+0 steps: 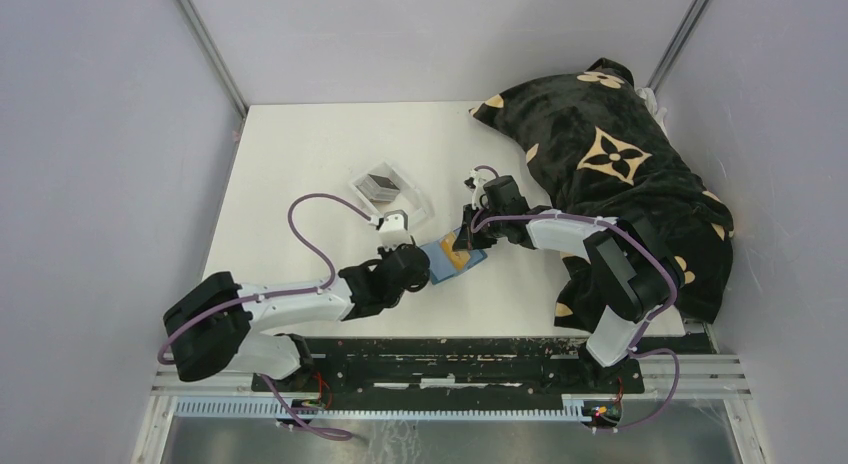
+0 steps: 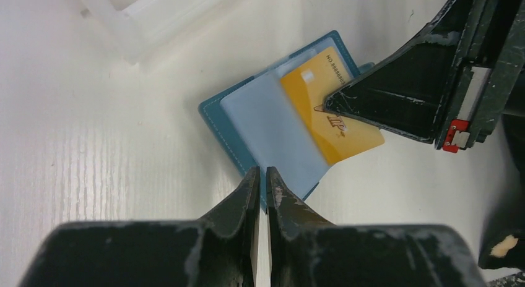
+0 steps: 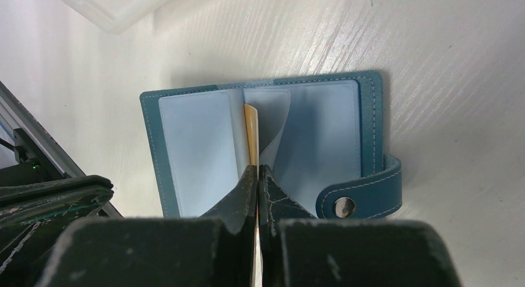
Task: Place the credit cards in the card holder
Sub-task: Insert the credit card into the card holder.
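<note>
The card holder [image 1: 445, 264] lies open on the desk [image 1: 300, 154], near the middle of the near edge. The left jaws are shut and empty. The right jaws grip a gold card [image 2: 322, 107], partly tucked between the clear sleeves. More credit cards [image 1: 381, 182] sit in a clear tray [image 1: 408, 196] farther back.

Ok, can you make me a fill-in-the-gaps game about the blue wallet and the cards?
1. The card holder lies ____ like a book on the table.
2. The gripper pinching the gold card belongs to the ____ arm.
3. The other cards are stacked in a clear plastic ____.

Missing words: open; right; tray.
</note>
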You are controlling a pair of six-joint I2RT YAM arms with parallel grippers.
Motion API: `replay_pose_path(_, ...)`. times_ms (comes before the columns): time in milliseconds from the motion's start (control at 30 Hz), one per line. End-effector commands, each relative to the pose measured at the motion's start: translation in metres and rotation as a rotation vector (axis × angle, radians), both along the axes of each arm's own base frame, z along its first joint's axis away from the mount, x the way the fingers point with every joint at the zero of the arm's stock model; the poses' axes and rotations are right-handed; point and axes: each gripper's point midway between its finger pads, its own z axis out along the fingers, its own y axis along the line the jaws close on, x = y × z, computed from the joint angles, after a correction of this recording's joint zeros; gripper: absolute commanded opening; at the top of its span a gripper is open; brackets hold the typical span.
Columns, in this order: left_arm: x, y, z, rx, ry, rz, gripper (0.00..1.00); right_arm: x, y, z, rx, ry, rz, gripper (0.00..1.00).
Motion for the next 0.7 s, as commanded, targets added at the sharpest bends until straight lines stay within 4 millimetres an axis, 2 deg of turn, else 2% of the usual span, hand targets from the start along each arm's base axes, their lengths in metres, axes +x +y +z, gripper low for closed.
replay_pose_path(0, 0.014, -0.017, 0.019, -0.008, -0.069, -0.015, 0.14, 0.002, -0.010, -0.010, -0.051, -0.009, -0.021, 0.01)
replay_pose_path(167, 0.020, -0.031, -0.003, 0.018, -0.044, -0.030, 0.13, 0.000, -0.008, -0.008, -0.048, -0.012, -0.017, 0.01)
replay_pose_path(333, 0.024, -0.039, -0.015, 0.038, -0.034, -0.037, 0.13, -0.001, -0.008, -0.009, -0.043, -0.013, -0.018, 0.01)
replay_pose_path(667, 0.016, -0.027, -0.041, 0.094, 0.017, -0.021, 0.12, -0.003, -0.006, -0.005, -0.014, -0.021, -0.024, 0.01)
